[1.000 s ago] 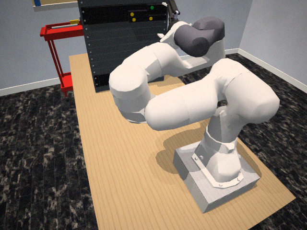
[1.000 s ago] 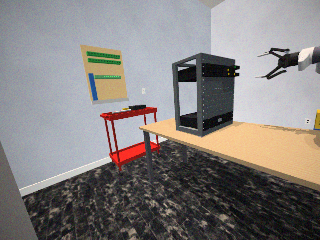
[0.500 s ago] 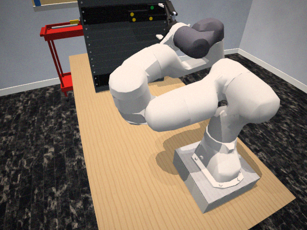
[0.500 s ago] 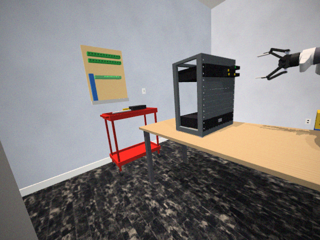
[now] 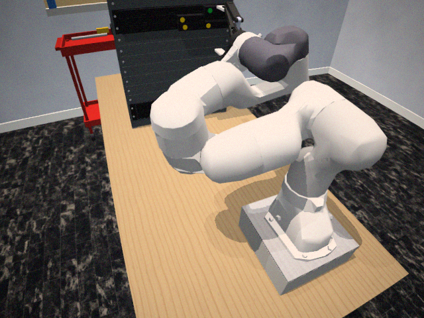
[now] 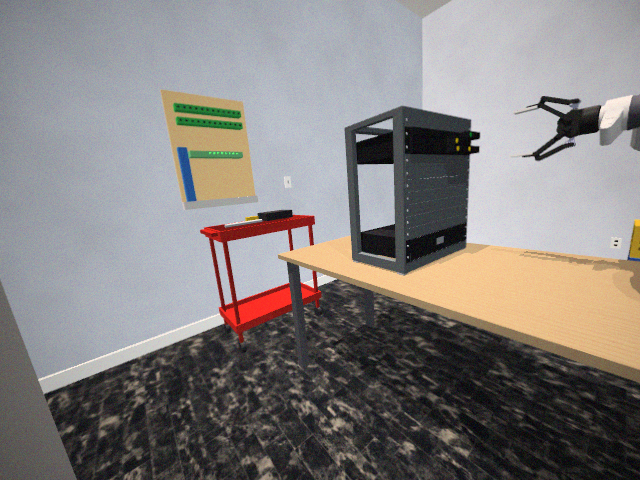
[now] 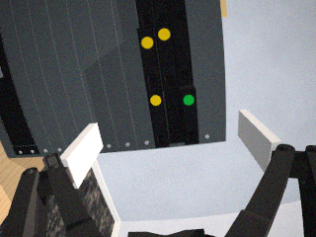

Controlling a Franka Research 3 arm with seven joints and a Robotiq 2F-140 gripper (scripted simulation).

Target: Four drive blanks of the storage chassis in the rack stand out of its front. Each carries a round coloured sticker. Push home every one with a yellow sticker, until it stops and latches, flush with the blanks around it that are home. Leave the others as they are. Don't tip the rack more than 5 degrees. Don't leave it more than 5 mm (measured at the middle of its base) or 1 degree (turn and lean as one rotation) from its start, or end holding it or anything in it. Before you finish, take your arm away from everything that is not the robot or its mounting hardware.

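Note:
The dark grey rack stands on the wooden table. The black storage chassis sits in its top bay. Three blanks carry yellow stickers, one upper left, one just below it and one to the right. One blank carries a green sticker. The blanks at the chassis's right end stick out of the front in the exterior view. My gripper is open and empty. It hangs in the air a short way in front of the chassis, at its height, touching nothing.
A red cart with tools stands left of the rack, off the table. A pegboard hangs on the wall behind it. My arm's base is bolted to the near end of the table.

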